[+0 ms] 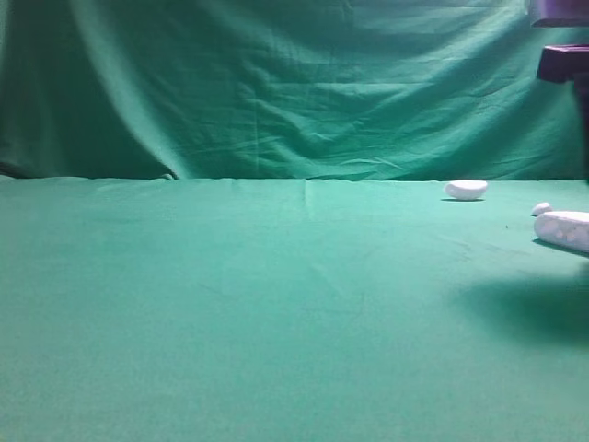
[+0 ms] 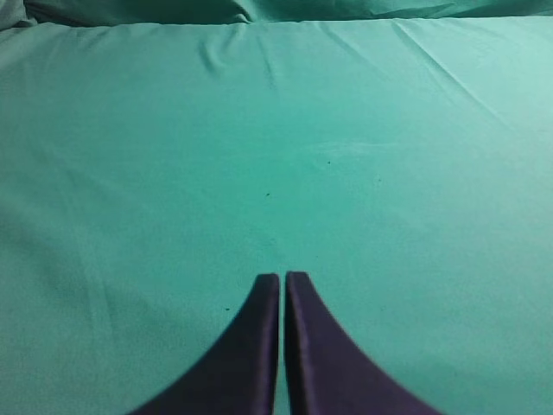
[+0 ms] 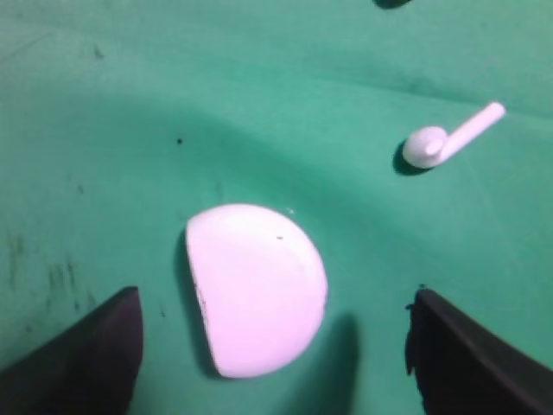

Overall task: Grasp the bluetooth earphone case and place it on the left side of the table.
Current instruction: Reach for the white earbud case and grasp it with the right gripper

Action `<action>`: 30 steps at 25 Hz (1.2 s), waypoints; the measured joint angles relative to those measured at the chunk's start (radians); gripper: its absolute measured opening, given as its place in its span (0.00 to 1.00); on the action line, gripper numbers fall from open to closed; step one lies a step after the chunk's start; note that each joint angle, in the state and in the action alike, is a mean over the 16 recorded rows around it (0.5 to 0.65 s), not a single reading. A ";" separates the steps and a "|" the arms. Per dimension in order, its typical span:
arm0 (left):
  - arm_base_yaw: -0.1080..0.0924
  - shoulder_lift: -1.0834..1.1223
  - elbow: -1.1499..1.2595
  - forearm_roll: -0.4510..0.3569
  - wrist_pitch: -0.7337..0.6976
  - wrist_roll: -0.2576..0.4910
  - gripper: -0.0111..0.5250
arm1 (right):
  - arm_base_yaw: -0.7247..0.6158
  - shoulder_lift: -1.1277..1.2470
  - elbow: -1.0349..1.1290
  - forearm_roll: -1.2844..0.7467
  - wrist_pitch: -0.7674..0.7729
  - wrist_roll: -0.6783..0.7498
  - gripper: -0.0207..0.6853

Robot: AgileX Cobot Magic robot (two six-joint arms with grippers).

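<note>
right wrist: right claw (image 3: 272, 346) spread wide, empty, straddling bluetooth earphone case (image 3: 255, 290); left claw (image 2: 282, 281) closed.

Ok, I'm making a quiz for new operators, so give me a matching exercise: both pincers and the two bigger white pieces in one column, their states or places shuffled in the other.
Things:
1. dark left pincer
2. dark right pincer
3. white pill-shaped bluetooth earphone case
4. smaller white half-oval piece

States or places:
A. farthest back, near the draped green curtain
B. jaws shut together
C. cut off by the right edge of the high view
D. jaws wide apart

Pairs: 1-B, 2-D, 3-C, 4-A
</note>
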 joint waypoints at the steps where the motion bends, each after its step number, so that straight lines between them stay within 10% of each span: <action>1: 0.000 0.000 0.000 0.000 0.000 0.000 0.02 | 0.000 0.009 -0.004 0.006 -0.002 -0.006 0.83; 30: 0.000 0.000 0.000 0.000 0.000 0.000 0.02 | 0.054 0.103 -0.264 0.085 0.160 -0.086 0.50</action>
